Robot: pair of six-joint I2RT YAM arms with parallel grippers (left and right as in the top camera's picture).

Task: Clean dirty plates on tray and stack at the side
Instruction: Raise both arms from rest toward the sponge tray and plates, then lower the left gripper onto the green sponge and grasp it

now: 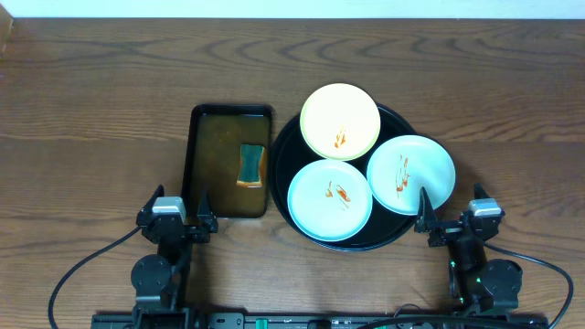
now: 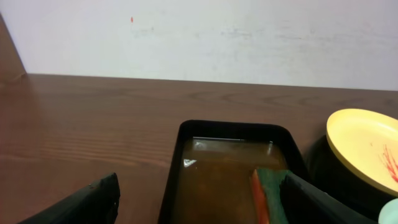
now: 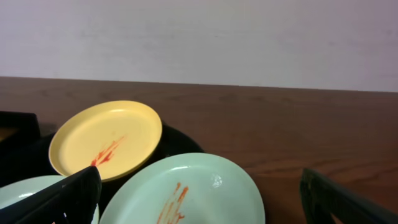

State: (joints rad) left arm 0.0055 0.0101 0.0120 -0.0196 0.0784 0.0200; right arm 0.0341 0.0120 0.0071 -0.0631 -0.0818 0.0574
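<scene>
Three plates lie on the round black tray [image 1: 291, 137], all with orange-red smears. The pale yellow plate [image 1: 340, 121] is at the far side, one pale blue plate [image 1: 329, 198] at the front left, the other blue plate [image 1: 410, 174] overhanging the tray's right rim. In the right wrist view the yellow plate [image 3: 106, 138] and right blue plate [image 3: 193, 190] show. My left gripper [image 1: 175, 222] is open and empty, near the front of the table. My right gripper [image 1: 457, 219] is open and empty, just in front of the right blue plate.
A rectangular black tray [image 1: 228, 160] with brownish liquid stands left of the round tray and holds a green and orange sponge [image 1: 250, 164]. The sponge [image 2: 268, 193] lies close ahead of my left gripper [image 2: 199, 202]. Bare wooden table [image 1: 91, 110] spreads to the left and behind.
</scene>
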